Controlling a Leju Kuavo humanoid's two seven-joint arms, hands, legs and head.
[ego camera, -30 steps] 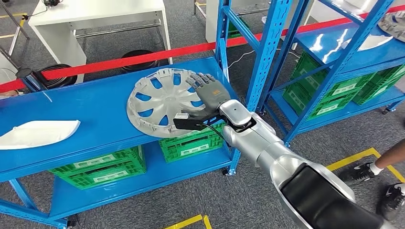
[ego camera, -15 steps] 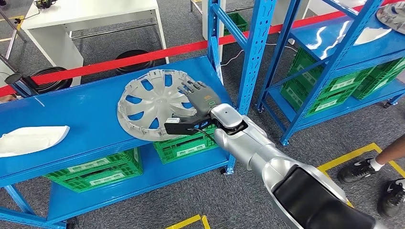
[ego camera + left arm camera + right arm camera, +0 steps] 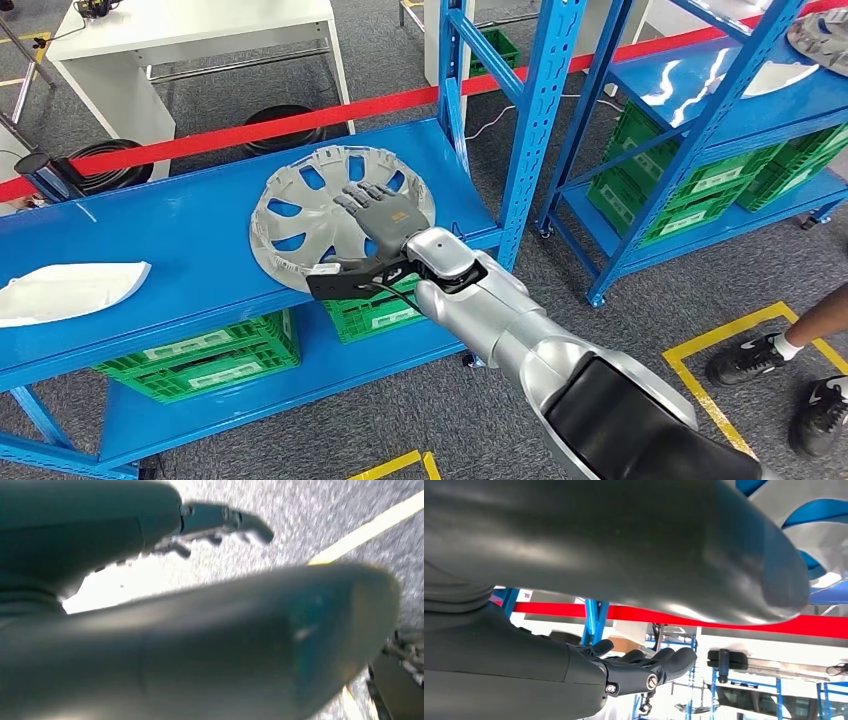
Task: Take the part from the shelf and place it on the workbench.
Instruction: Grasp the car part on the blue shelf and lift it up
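My right hand (image 3: 383, 222) hovered palm down above the silver wheel cover (image 3: 300, 215), fingers (image 3: 358, 196) spread in the air over its spokes and curled around nothing, with the cover's near rim jutting past the front edge of the blue shelf (image 3: 180, 245); to lift it well, I judged I should hook my thumb under that overhanging rim and pinch before raising. My left hand (image 3: 200, 645) hung over the grey floor holding nothing, fingers loosely apart. Beyond the cover, a red barrier tape (image 3: 250, 125) ran behind the shelf.
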